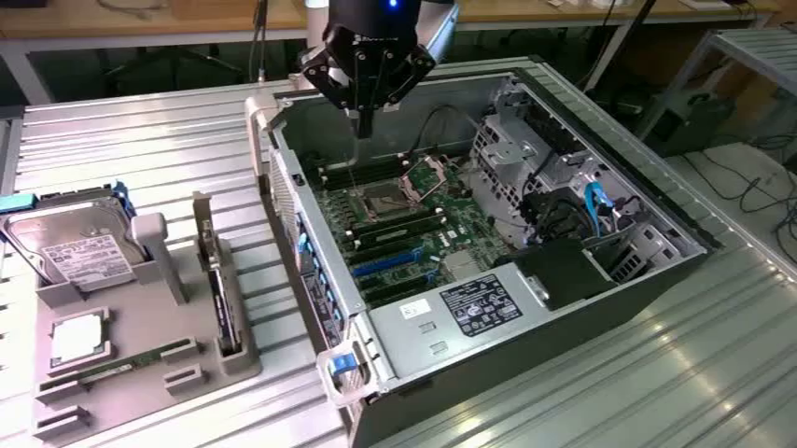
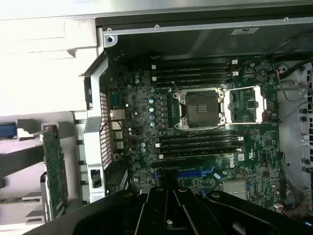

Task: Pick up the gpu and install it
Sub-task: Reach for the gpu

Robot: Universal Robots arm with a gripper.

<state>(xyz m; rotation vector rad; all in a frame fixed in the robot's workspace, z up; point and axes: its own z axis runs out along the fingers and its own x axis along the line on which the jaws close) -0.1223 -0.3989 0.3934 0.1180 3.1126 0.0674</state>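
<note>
Far off the open computer case (image 1: 622,308), toward the exterior view's left: note hard drive (image 1: 69,250) propped in grey fixture tray (image 1: 156,322), with RAM stick (image 1: 118,366) flat on the same tray. Just outside the case's side wall: find gpu (image 2: 55,166) on edge in an upright tray slot, untouched and not picked up. Above the case's far end, over the motherboard (image 1: 436,238): record gripper (image 1: 364,131) pointing straight down, fingers pressed together, pinching nothing, clear of the board. Inside the case: log CPU socket (image 1: 380,201) with its frame flipped open, blue expansion slots (image 1: 386,261), labelled power supply (image 1: 468,303), and drive cage (image 1: 510,149) toward the exterior view's right.
</note>
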